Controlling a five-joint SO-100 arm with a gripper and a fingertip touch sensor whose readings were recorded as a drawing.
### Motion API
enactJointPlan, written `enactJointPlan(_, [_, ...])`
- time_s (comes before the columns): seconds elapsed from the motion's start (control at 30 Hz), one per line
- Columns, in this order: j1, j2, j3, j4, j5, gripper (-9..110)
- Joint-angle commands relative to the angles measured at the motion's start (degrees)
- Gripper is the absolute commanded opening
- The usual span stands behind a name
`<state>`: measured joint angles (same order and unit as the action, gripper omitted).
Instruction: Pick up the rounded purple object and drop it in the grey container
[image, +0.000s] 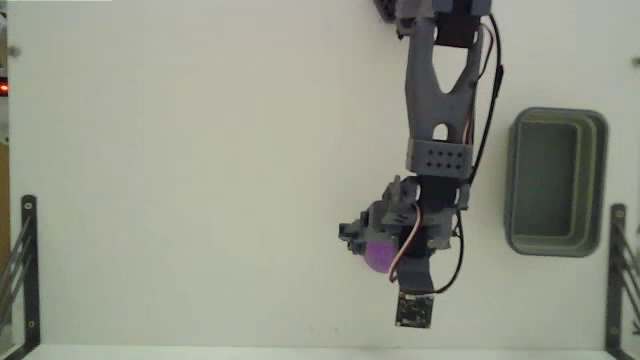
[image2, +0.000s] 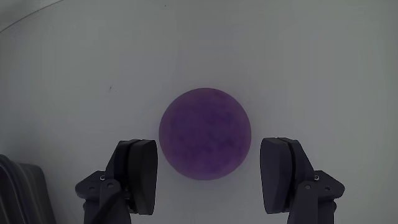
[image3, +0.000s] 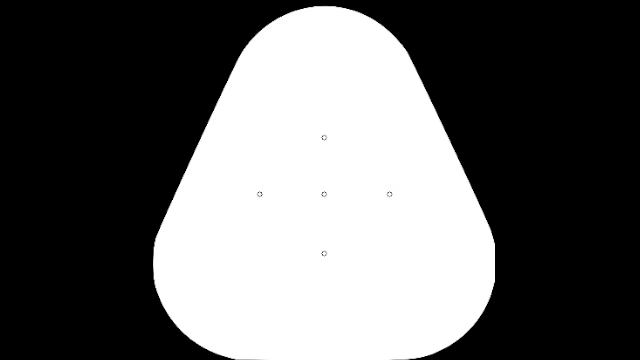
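Note:
A matte purple ball (image2: 205, 134) lies on the white table, filling the middle of the wrist view. My gripper (image2: 209, 171) is open, and its two dark fingers (image2: 138, 174) stand on either side of the ball's lower half with a small gap on each side. In the fixed view the ball (image: 378, 256) peeks out from under the gripper (image: 385, 250) at lower centre, partly covered by the arm. The grey container (image: 556, 182), a rectangular tub with rounded corners, stands at the right edge, well apart from the arm.
The arm (image: 440, 90) reaches down from the top of the fixed view. Black metal brackets (image: 25, 270) stand at the table's lower left and lower right edges. The left half of the white table (image: 200, 180) is bare.

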<state>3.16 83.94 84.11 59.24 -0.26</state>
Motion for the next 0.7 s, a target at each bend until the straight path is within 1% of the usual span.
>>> enactJointPlan(0.0, [0.4, 1.41, -2.92, -0.68, 0.26, 110])
enactJointPlan(0.43, [0.35, 1.31, -3.04, -0.67, 0.26, 110])
enactJointPlan(0.67, [0.35, -1.97, -6.69, -0.3, 0.26, 110])
